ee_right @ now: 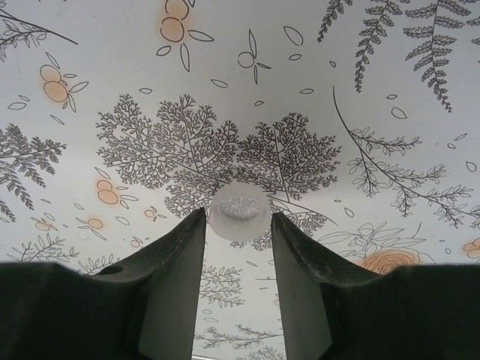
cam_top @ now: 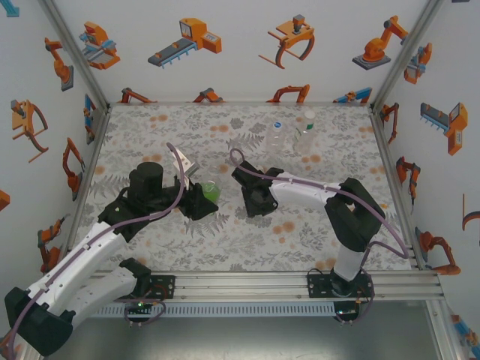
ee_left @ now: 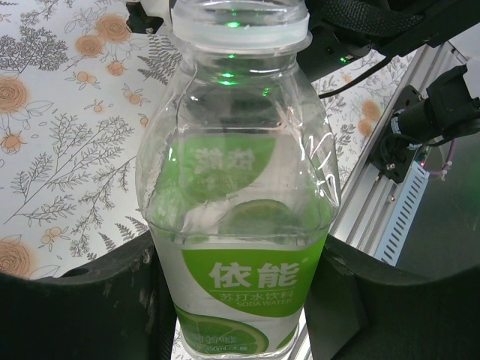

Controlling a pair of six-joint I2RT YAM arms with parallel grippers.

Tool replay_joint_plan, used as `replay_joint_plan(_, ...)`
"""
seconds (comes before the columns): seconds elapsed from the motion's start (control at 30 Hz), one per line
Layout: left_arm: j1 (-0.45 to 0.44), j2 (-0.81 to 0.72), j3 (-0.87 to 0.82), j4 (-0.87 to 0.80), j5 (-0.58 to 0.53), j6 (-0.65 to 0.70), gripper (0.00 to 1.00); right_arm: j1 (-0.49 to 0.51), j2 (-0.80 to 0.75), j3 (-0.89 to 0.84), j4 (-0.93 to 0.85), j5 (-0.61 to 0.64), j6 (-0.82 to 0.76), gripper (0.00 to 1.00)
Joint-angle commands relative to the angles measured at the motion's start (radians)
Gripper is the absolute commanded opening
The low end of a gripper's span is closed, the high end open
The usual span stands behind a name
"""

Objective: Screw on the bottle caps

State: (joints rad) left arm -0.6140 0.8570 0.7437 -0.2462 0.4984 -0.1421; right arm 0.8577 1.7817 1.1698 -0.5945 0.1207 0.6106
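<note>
Scanning the top view: the left gripper point(cam_top: 201, 199) is clamped on the green bottle point(cam_top: 211, 192) mid-table. The right gripper point(cam_top: 253, 201) sits just beside it, low over the cloth. Two clear bottles point(cam_top: 276, 136) stand upright side by side near the far edge, well apart from both arms, with nothing between. Bottle count: three. Their tops are too small to read. The table point(cam_top: 150, 127) wears a floral grey-and-orange cloth. White walls point(cam_top: 240, 67) carry orange robot pictures, and an aluminium rail point(cam_top: 247, 283) runs along the near edge.

Left wrist: the green bottle point(ee_left: 240, 225) fills the frame, squeezed between the dark fingers point(ee_left: 75, 307). It has a green label and its neck is uncapped. The right arm's base and the rail show behind it.

Right wrist: one pale cap point(ee_right: 240, 212) is just beyond the tips of the narrow-set fingers point(ee_right: 176, 277), over the fern print. I can't tell whether the cap is lifted or resting on the cloth.
</note>
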Motion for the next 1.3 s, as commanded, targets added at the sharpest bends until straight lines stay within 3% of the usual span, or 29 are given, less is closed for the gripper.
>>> replay_joint_plan(0.0,-0.001,-0.001,0.000,0.031,0.020,-0.008,0.07,0.007,0.001,0.027,-0.006,-0.004,0.016,0.40)
replay_joint_plan(0.8,-0.001,0.030,0.005,0.029,0.022,-0.010,0.06,0.007,0.044,0.012,0.013,-0.027,0.026,0.43)
replay_joint_plan(1.27,-0.001,0.029,0.009,0.018,0.019,-0.008,0.05,0.006,0.049,-0.033,0.082,-0.054,0.054,0.25)
